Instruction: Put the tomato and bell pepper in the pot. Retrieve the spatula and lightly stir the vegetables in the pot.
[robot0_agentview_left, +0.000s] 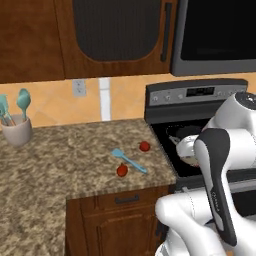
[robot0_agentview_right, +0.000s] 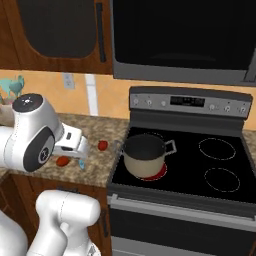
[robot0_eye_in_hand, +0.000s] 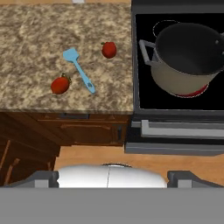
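Gripper (robot0_eye_in_hand: 108, 175): jaws wide, empty; your tomato (robot0_eye_in_hand: 109, 50) lies ahead on the counter, just left of the pot (robot0_eye_in_hand: 188, 59).

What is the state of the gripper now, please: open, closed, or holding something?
Gripper: open, holding nothing; tomato, bell pepper and spatula lie on the counter.

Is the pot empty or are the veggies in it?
Empty. The pot shows only its dark inside; the tomato and bell pepper lie on the counter.
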